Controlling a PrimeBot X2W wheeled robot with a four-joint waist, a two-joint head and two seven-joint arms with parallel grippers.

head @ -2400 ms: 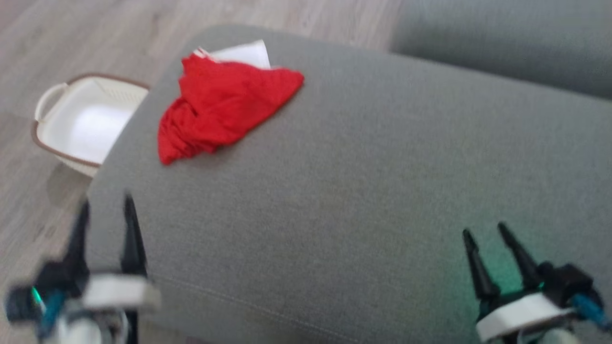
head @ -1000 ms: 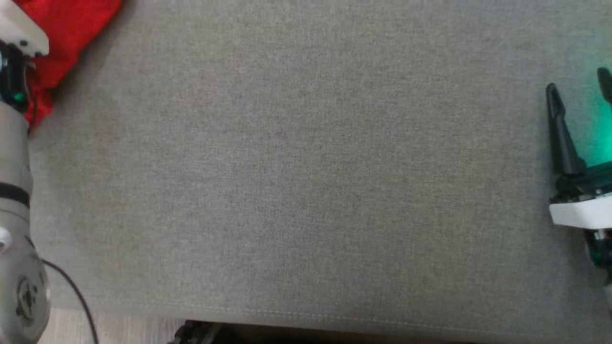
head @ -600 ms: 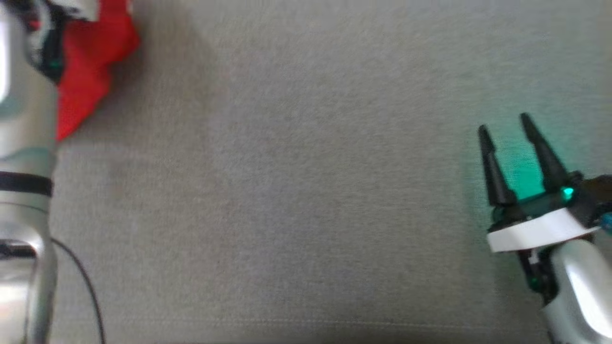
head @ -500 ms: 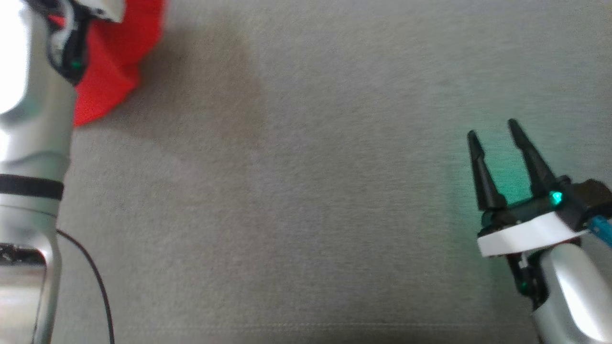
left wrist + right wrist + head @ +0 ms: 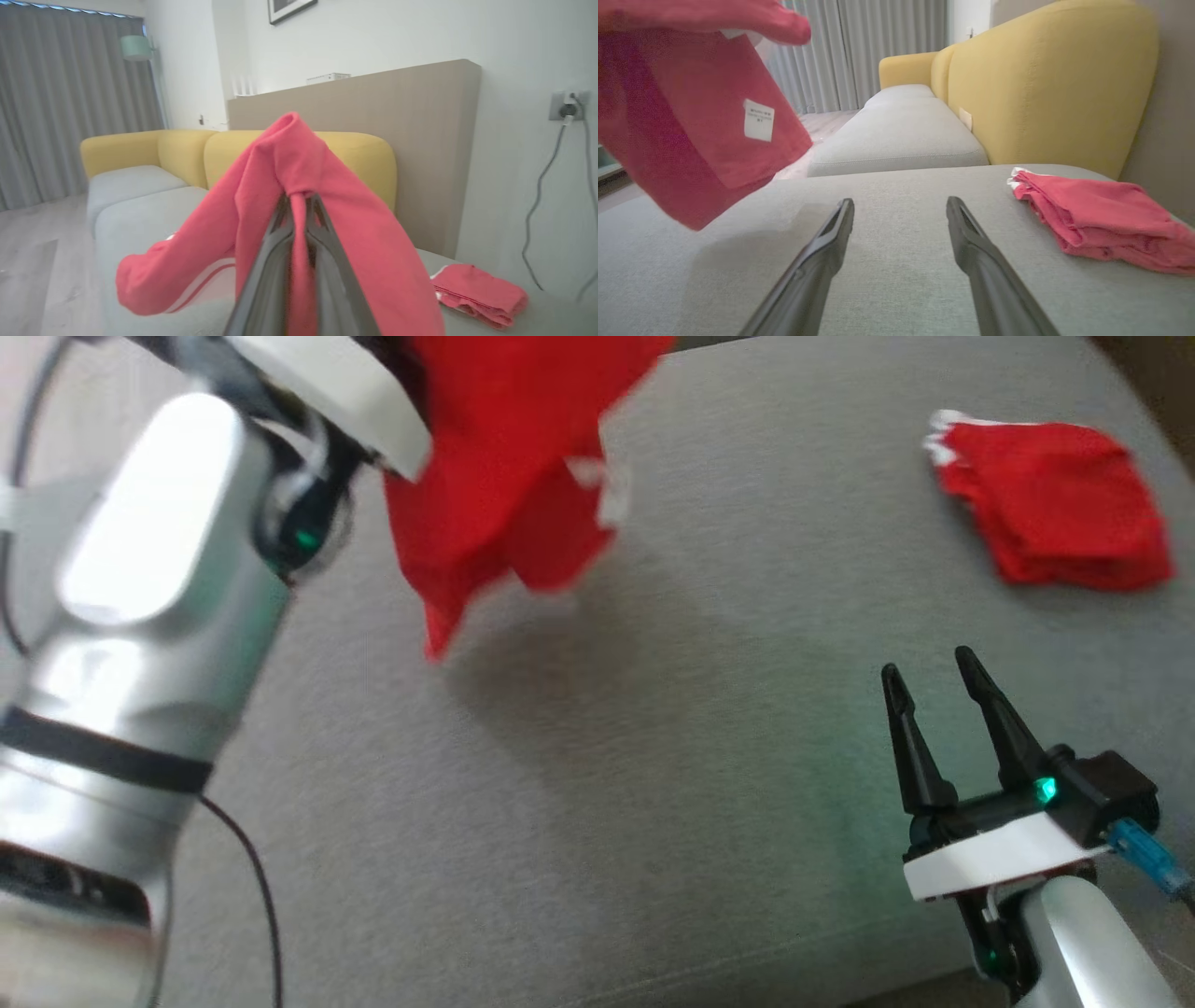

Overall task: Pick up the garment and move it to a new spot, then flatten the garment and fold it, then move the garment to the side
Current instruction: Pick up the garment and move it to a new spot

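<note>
Red cloth hangs at the upper left of the head view: the garment dangles bunched from the end of the left arm. Its long axis runs downward and its lowest corner is clear of the grey seat, with a shadow beneath it. At the lower right the right gripper sits low over the seat, fingers spread and empty, well apart from the garment. A folded pile of red cloth lies beyond it at the far right. In the left wrist view the left gripper is pinched tight on a fold of the garment, which drapes down both sides of the fingers. A white-striped edge trails to the left. Which part of the garment is pinched is hard to tell, perhaps somewhere mid-cloth rather than a hem. In the right wrist view the open fingers point across bare seat. The garment hangs up and to their left, showing a white label, while the pile rests on the seat just to their right. The coming move seems to turn on this: the garment hangs above and left of the right fingers, over bare seat between the arms. The left gripper would have to lower it there, and the right gripper is the free one to take the hanging corner.
</note>
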